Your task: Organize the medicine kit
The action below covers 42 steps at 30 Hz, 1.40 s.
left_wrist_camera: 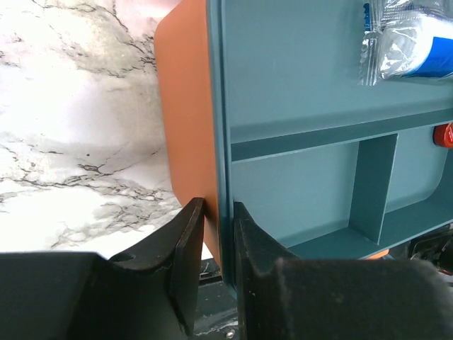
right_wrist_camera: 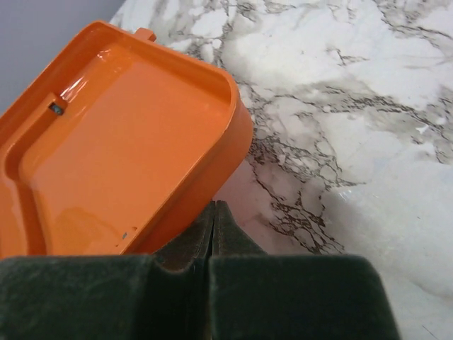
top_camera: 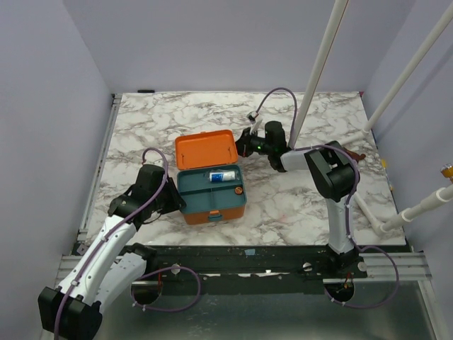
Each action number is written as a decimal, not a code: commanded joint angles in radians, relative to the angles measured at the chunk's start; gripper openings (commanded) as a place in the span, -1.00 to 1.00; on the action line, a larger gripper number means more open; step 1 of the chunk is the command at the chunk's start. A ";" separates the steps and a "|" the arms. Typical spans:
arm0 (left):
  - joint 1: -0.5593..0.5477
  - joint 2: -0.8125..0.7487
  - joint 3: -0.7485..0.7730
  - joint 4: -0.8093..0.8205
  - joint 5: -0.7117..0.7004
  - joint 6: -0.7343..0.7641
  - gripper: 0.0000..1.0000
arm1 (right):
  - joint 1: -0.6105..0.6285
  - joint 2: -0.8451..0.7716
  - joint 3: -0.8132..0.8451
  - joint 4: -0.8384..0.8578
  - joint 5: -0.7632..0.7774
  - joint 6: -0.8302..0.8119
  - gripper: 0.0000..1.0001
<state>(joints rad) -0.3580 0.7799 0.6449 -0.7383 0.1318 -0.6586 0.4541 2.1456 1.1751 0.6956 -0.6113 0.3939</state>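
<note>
From above, the medicine kit (top_camera: 212, 214) sits open mid-worktop (top_camera: 290, 205), its lid (top_camera: 205, 149) laid back and a teal tray (top_camera: 202, 193) filling the base. A blue-and-white packet (top_camera: 221, 175) lies in the tray's rear compartment. The left tool (top_camera: 175, 200) is at the kit's left wall and the right tool (top_camera: 244, 145) at the lid's right edge, but their jaws are too small to read here. The left wrist view shows the left tool (left_wrist_camera: 218, 209) grasping that wall (left_wrist_camera: 184, 106), one pad on the orange outside and the other against the teal rim. The packet (left_wrist_camera: 410, 42) and a red piece (left_wrist_camera: 444, 134) are cut off at the right edge. In the right wrist view the right tool (right_wrist_camera: 214, 212) is clenched on nothing, and its tips show just below the lid's edge.
</note>
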 commanded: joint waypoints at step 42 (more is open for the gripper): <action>-0.031 -0.032 0.042 -0.013 -0.041 0.008 -1.00 | -0.012 -0.257 -0.250 0.785 -0.334 0.309 -0.99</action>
<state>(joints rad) -0.3840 0.7769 0.6525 -0.7418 0.1070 -0.6319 0.4500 1.9472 0.9600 1.3678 -0.9157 0.6781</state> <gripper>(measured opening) 0.196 0.009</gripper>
